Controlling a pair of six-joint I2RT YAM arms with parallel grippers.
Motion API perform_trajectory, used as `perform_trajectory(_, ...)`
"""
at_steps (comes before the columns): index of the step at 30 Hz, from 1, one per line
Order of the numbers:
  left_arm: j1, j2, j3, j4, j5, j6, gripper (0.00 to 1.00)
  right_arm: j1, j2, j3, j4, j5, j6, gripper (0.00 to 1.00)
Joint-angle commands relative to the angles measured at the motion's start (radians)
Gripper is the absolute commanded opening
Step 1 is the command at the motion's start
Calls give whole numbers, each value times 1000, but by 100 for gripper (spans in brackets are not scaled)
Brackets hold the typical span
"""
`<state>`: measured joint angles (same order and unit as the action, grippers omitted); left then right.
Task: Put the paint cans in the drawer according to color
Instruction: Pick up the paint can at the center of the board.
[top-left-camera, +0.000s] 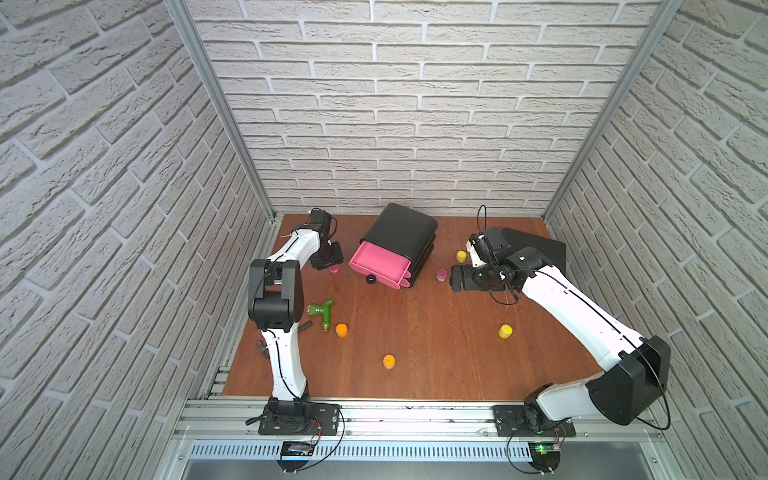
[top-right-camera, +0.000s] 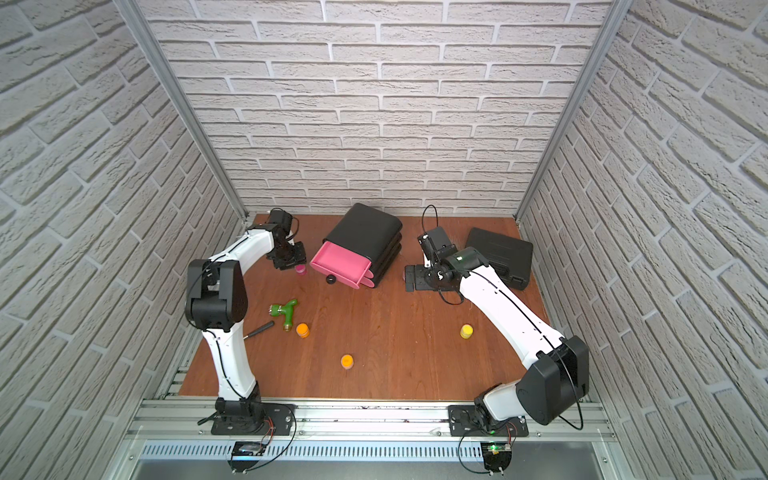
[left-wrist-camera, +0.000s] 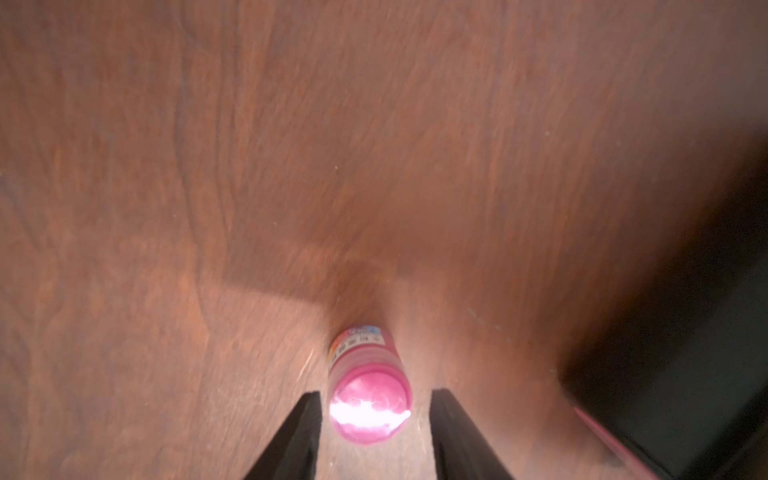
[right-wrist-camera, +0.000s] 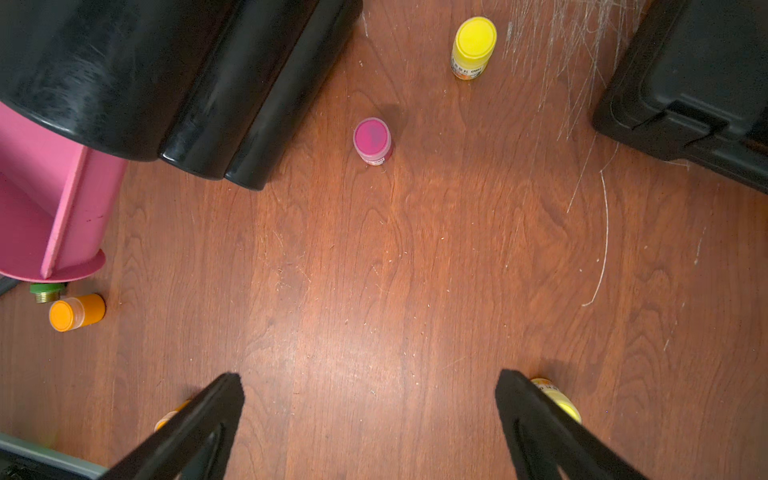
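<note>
Left tool (left-wrist-camera: 376, 395) straddles the upright pink paint can (left-wrist-camera: 362, 360) on the bench (left-wrist-camera: 166, 166) near the cabinet (top-left-camera: 405, 227); its jaws are parted with a gap on each side, not pinching, apparently lined up for a side grasp. One pink drawer (top-left-camera: 380, 262) is pulled out, presumably to receive cans. Right tool (right-wrist-camera: 370, 376) is spread wide and empty, facing the second pink can (right-wrist-camera: 372, 139).

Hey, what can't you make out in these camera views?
Lower drawers' contents: shut inside the cabinet, every view.
Far yellow can: the right arm covers it in a top view.
Whether the left end effector touches the pink can: left wrist view blurred.
Front orange can's label: too small, top views.
</note>
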<state>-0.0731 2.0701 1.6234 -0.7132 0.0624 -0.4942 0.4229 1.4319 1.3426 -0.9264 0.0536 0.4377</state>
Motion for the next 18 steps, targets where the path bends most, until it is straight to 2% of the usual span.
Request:
perform_trajectory(1, -4, 35, -5, 9, 2, -5, 48, 5, -37, 13, 4, 20, -7, 100)
perform_trajectory(4, -4, 49, -4, 10, 6, -9, 48, 5, -46, 7, 6, 24, -5, 100)
perform_trajectory(9, -4, 55, -1, 0, -9, -12, 43, 4, -54, 7, 6, 34, -1, 100)
perform_trajectory(12, -5, 46, -7, 3, -9, -12, 34, 5, -54, 7, 8, 41, -1, 100)
perform_trajectory(18, -4, -8, -23, -2, -17, -7, 25, 4, -43, -8, 9, 35, 7, 100)
